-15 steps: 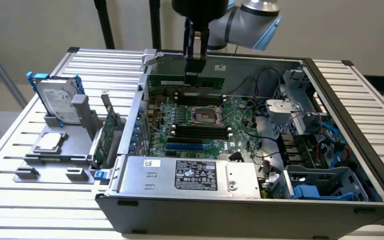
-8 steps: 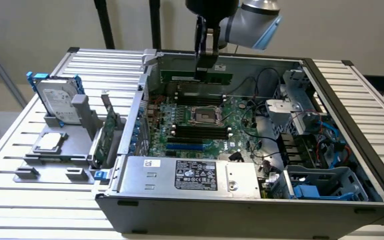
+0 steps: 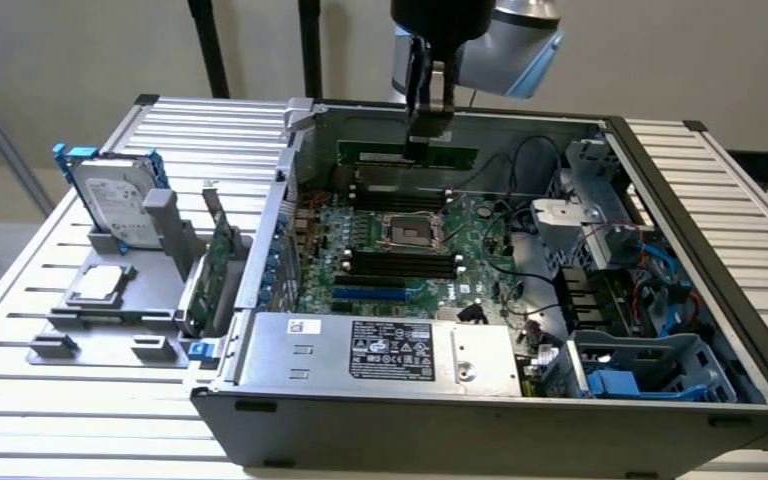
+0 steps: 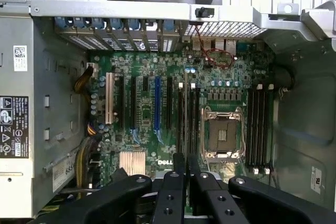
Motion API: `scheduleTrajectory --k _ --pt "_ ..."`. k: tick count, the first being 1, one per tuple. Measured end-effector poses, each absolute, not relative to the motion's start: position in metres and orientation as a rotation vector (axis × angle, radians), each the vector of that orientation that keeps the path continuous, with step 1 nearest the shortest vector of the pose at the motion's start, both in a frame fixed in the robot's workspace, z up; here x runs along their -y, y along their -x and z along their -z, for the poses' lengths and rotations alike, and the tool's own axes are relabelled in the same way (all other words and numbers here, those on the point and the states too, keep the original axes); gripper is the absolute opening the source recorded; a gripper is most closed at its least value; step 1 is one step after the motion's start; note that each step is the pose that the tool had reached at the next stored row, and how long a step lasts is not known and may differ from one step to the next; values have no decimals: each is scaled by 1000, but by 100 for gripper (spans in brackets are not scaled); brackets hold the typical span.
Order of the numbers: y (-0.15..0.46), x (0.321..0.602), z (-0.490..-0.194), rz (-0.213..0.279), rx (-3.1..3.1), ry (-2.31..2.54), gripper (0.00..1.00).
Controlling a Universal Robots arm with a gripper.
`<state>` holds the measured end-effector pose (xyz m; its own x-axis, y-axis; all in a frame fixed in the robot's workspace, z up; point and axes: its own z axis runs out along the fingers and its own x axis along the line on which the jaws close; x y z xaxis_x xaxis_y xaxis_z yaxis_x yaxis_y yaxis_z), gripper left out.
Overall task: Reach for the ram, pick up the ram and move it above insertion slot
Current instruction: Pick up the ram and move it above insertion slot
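While its two slim black fingers are pinched nearly together on the top edge of the ram (image 3: 407, 154), the gripper (image 3: 430, 128) hangs over the far end of the open computer case (image 3: 704, 250). The ram is a long, thin green board held level, its length sticking out to either side of the jaws. In the wrist view the gripper (image 4: 186, 179) shows as matte black bars with round screw heads, close together, and the stick between them appears edge-on as a thin strip.

Directly beneath the jaws lie the parallel black plastic memory sockets, the insertion slot (image 3: 391, 197) among them; the ram is held above them, apart from the plastic. Just beyond those sockets sits the square processor socket (image 3: 402, 233) with its shiny metal frame, and past it a second bank of black sockets (image 3: 391, 265), with a shorter blue slot (image 3: 368, 295) back on the near side of the first bank, on the glossy green motherboard (image 3: 471, 250). Farther from the jaws, a flat grey power supply box (image 3: 377, 350) with a printed label closes the near end. Outside the case, a grey holder (image 3: 111, 300) on the ribbed metal table (image 3: 37, 400) carries a silver hard drive (image 3: 115, 205) standing upright.
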<state>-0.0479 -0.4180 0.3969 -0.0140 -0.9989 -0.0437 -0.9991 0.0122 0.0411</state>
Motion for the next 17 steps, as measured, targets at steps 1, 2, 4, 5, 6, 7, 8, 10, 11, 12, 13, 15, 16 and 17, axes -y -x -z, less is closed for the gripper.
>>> scheduleTrajectory --k 1,2,4,5,6,7,8,10,11,12,13,15,16,17 --pt "47 418 -396 -94 -2238 2199 13" --pt "46 418 -396 -94 -2243 2193 13" --pt "46 417 -394 -92 -2254 2183 13" --pt "46 417 -394 -92 -2257 2180 13" --pt "46 416 -394 -91 -2257 2179 13" --pt "46 416 -394 -91 -2257 2179 13" --pt "46 416 -394 -91 -2257 2179 13" --pt "46 416 -394 -91 -2258 2179 13" --pt "46 416 -394 -91 -2257 2179 13" --pt "46 416 -394 -91 -2258 2179 13" --pt "46 416 -394 -91 -2258 2179 13" --pt "46 416 -394 -91 -2258 2179 13" --pt "46 416 -394 -91 -2258 2179 13" --pt "46 416 -394 -91 -2258 2179 13"
